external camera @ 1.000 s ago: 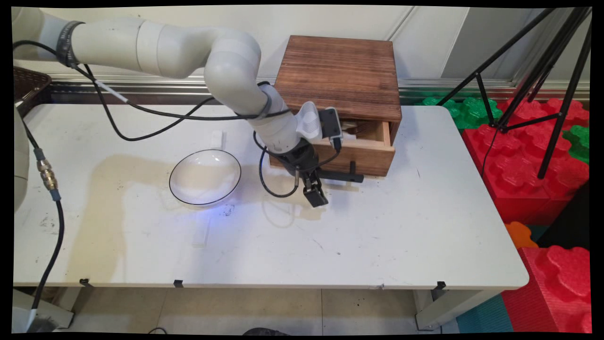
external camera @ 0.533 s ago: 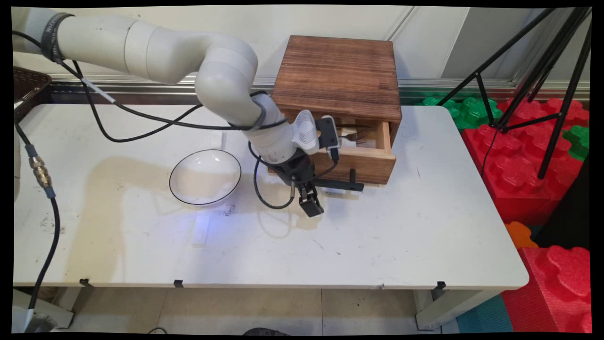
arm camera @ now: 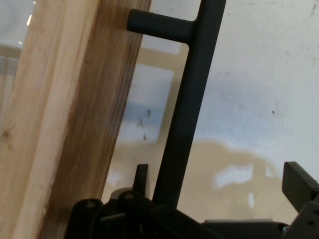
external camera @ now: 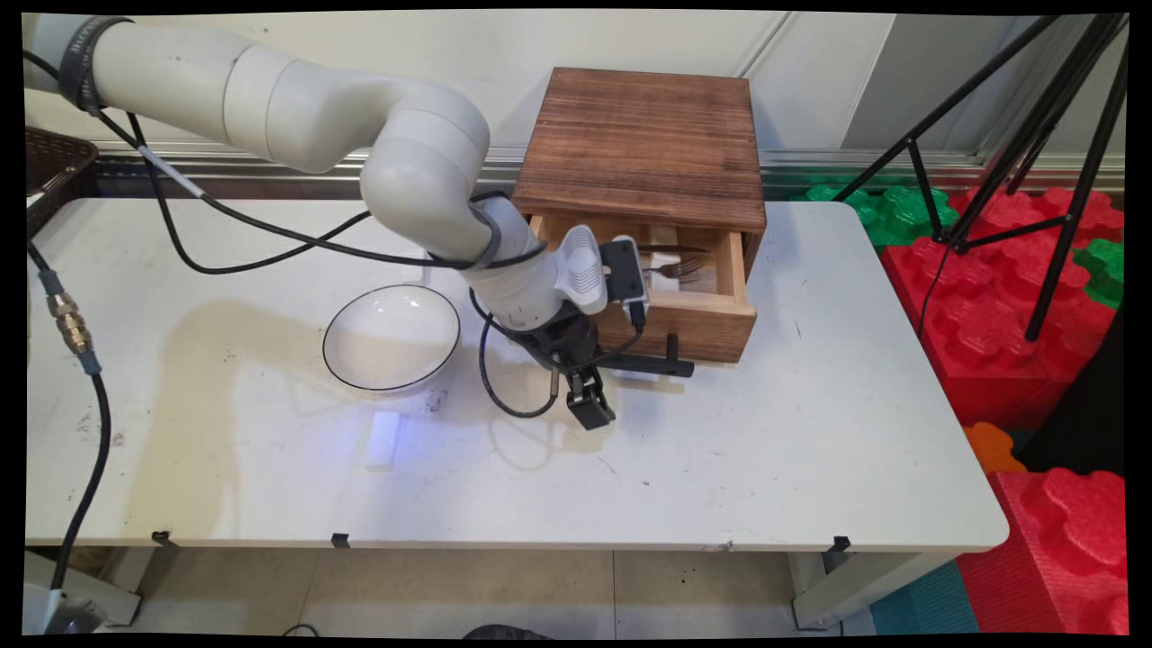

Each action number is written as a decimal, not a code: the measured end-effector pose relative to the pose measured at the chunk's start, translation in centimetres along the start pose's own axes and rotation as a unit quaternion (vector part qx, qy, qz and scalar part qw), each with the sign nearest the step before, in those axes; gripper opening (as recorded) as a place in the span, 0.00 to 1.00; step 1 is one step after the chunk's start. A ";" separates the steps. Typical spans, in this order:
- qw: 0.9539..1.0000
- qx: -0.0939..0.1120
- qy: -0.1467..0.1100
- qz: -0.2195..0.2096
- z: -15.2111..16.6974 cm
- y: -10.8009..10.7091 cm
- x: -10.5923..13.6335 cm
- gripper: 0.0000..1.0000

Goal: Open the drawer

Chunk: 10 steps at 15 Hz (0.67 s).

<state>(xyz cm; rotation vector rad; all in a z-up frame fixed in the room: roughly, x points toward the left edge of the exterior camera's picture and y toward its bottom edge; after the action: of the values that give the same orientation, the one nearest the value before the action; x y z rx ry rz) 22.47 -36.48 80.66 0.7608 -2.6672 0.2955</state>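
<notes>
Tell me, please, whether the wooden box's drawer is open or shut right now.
Open. The drawer juts forward from the wooden box, and a fork shows lying inside it.

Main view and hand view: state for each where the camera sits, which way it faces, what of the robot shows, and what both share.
Main view: fixed above the table's near side, looking down across the white table at the wall; shows the white arm, cables and gripper before the wooden drawer box, beside a bowl.
Hand view: on the hand, looking along the gripper over the table; shows its black linkage and fingers.
Shared: the drawer front and its black handle, which runs between the open fingers.
</notes>
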 end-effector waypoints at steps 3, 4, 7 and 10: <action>1.000 -0.001 -0.003 0.001 -0.2 1.0 -0.1 1.00; 1.000 -0.002 -0.004 0.002 -0.2 1.4 -0.2 1.00; 1.000 -0.005 -0.007 0.004 -0.4 2.6 -0.3 1.00; 1.000 -0.007 -0.012 0.002 -0.7 3.7 -0.5 1.00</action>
<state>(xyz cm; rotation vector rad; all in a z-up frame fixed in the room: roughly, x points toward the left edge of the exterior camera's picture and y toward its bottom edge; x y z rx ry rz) 21.00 -32.94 80.70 0.7580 -2.6903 0.2696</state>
